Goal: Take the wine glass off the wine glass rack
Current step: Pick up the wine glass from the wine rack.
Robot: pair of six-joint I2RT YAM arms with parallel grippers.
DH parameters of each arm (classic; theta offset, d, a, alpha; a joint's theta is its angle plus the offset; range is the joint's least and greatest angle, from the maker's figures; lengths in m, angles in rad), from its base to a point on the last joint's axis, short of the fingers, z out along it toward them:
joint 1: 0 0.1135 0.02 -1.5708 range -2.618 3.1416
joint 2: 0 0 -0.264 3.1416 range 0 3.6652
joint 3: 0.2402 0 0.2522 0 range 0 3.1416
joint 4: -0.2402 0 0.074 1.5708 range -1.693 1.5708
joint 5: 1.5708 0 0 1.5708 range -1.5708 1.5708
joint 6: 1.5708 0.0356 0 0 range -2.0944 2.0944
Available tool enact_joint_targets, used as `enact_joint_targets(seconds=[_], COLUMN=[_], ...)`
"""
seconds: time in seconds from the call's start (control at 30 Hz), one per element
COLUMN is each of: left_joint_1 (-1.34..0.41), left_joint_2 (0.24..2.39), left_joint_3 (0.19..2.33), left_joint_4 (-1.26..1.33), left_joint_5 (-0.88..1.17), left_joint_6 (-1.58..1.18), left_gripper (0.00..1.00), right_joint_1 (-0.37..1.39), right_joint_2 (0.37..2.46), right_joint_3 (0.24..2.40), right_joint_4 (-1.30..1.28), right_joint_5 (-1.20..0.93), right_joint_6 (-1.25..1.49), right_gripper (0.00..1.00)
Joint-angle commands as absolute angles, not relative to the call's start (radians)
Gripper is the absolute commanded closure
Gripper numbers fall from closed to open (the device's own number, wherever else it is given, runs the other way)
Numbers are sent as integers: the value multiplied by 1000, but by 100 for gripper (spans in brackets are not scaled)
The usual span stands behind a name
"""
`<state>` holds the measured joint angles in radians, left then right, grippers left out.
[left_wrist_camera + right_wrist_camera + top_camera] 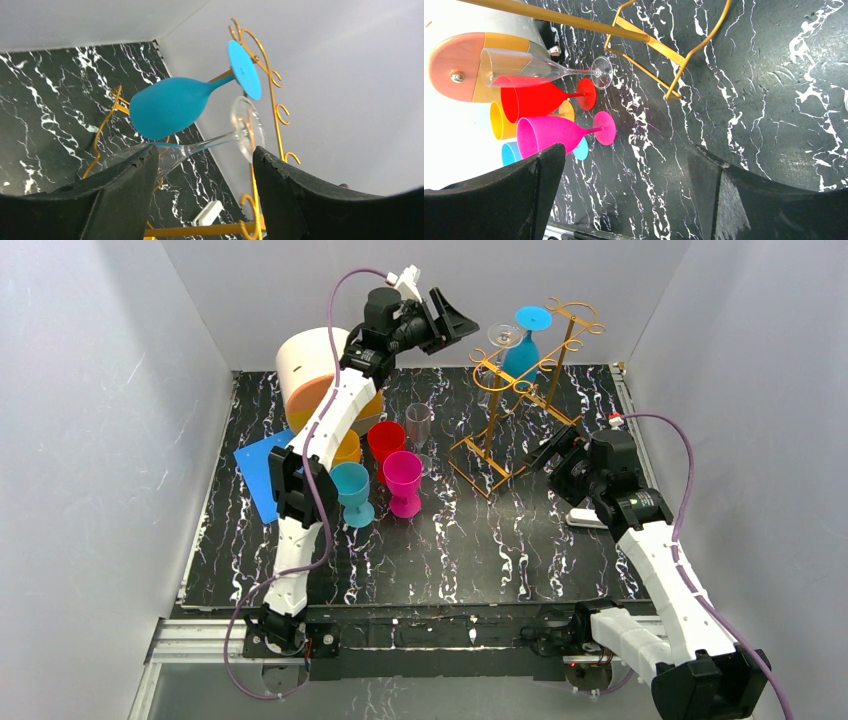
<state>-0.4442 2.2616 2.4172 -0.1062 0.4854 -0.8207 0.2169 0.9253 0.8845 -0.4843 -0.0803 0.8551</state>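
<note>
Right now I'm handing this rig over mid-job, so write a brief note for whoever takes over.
Left gripper: open, raised at the top of the rack, lined up on the clear glass, not gripping it.
Right gripper: open, empty, held well above the table near the rack's right side.
The clear glass and a blue glass hang upside down on the rack.
Done: approach only. To do: close, lift the clear glass free.

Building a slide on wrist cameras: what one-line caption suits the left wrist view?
Open left gripper frames the clear wine glass hanging beside a blue glass on the golden wire rack.
</note>
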Motion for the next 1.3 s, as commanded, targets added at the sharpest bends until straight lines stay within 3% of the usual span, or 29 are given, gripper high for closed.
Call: enact_joint_targets(seconds=[0.0, 0.7, 0.93, 1.27], left_joint_1=[-444, -472, -474, -475], left_joint_2=[2253, 2261, 2271, 2275], left_joint_3=[2461, 2440, 2444, 2442], left_joint_4=[-8, 17, 14, 29], left_joint_5=[539, 561, 580, 584], left_joint_6=[-904, -903, -908, -908], left_gripper=[34, 39, 43, 46], right_joint_1=[213, 213, 213, 213], right_joint_2=[921, 914, 963, 1329], right_joint_3=[867, 991, 1268, 1681], right_joint_4=[-480, -468, -478, -458], right_joint_5=[-93, -96, -26, -103], right_joint_6=[867, 824, 702, 672], right_gripper=[1, 1, 8, 24])
